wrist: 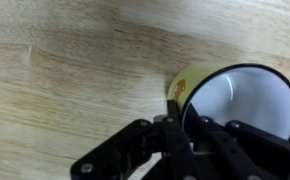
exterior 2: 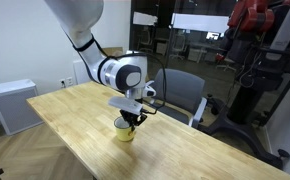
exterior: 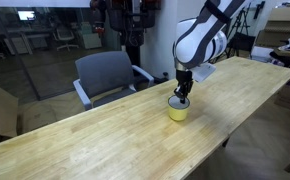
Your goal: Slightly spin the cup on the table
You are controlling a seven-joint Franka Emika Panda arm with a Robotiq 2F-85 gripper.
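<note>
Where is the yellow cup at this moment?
In both exterior views the cup stands on the table, directly under the jaws, level with the grey chair beside the table; in the wrist view it sits at right.

- The white arm (exterior 2: 85,35) reaches down from the upper left, its gripper (exterior 2: 133,119) pointing downward.
- Its dark jaws sit at the rim of the yellow cup (exterior 2: 124,133); I can't make out their spread.
- The cup stands upright on the light wood desk (exterior 2: 70,115).
- A grey chair (exterior 2: 185,95) stands behind the desk.

Yellow cup (exterior: 178,112), white inside, apparently upright on light wood-grain table (exterior: 105,140).
</note>
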